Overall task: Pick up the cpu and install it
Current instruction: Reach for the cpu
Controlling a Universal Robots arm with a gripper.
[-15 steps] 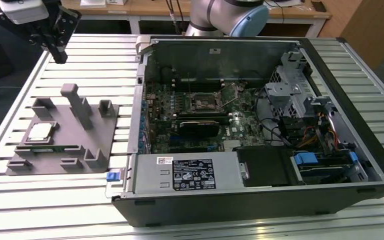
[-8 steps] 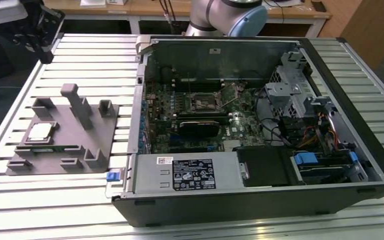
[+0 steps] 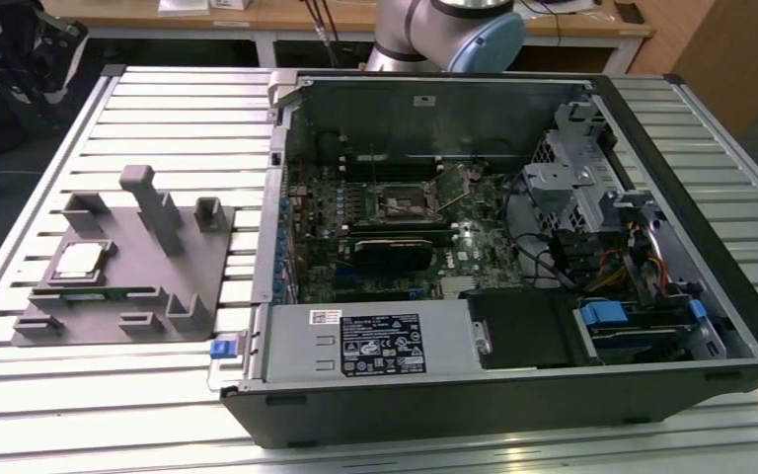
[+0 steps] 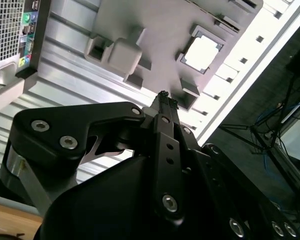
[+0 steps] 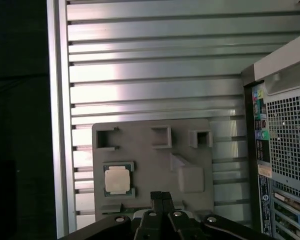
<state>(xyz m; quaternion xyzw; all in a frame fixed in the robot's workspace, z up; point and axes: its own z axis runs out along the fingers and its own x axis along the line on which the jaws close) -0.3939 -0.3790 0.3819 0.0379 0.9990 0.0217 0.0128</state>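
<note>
Cpu: there it is, a small flat square chip (image 3: 79,262) (image 5: 117,180), silvery-white on top with a thin darker edge.
Where: lying flat in a recess of the grey fixture (image 3: 142,291), at the exterior view's left, on the slatted metal table (image 3: 169,118).
Gripper: hanging above the fixture in both wrist views (image 5: 162,195) (image 4: 163,95), clear of the cpu, its 2 fingers pressed together on nothing.
Around: an open computer case (image 3: 695,197) at the exterior view's right, with a square socket (image 3: 399,205) on the board inside.
In the way: upright blocks (image 3: 155,207) rise between cpu and case.
</note>
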